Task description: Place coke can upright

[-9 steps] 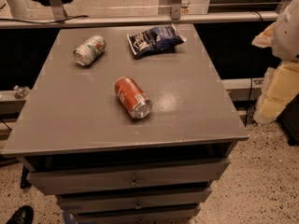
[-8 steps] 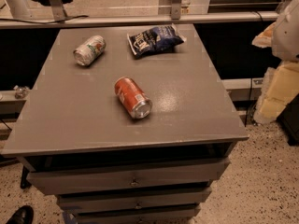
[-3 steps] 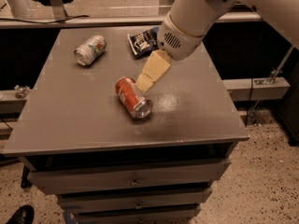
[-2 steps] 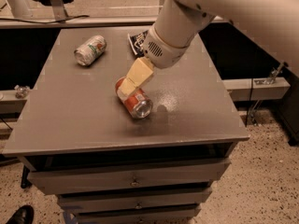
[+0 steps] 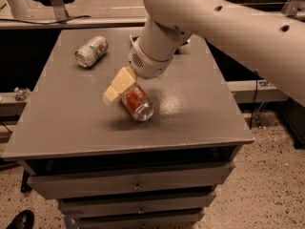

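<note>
The gripper (image 5: 116,88), at the far end of the toppled coke can (image 5: 138,105) (whether it grips, I cannot tell), should straddle the body squarely before clamping.

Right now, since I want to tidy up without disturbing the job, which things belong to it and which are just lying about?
In the job:
red aluminium coke can, lying on its side
cream gripper, at the can's far end

Lying about:
silver-white soda can with red-green marks, on its side, far left
</note>
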`<state>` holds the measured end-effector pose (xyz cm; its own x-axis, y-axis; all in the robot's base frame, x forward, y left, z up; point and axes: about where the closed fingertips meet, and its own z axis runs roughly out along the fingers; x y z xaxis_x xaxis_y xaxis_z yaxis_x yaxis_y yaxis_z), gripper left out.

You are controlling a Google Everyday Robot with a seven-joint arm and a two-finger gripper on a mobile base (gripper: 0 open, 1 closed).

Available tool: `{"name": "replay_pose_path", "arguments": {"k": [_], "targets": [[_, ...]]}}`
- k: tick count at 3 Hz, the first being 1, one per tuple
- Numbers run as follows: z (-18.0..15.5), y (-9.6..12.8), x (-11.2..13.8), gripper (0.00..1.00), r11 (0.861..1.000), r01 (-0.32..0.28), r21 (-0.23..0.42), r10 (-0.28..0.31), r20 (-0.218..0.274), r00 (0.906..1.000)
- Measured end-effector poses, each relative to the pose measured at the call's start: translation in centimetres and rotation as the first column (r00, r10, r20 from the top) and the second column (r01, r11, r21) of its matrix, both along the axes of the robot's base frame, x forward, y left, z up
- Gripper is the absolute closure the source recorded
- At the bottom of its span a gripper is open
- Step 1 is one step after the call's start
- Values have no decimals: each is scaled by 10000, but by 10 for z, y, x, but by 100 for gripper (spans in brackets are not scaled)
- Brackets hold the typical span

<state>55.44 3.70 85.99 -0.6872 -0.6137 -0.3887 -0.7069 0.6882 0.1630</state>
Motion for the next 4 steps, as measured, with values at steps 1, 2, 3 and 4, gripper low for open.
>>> {"name": "replay_pose_path", "arguments": {"k": [1, 2, 3, 4], "targets": [[-13, 9, 4, 14, 9988, 409, -282, -417, -300, 9987], [-19, 11, 6, 34, 9930, 734, -924, -760, -244, 9968], [-20, 7, 8, 57, 9852, 952, -1427, -972, -73, 9952], [-10, -2, 17, 81, 9779, 1100, -1777, -1057, 333, 9938]]}}
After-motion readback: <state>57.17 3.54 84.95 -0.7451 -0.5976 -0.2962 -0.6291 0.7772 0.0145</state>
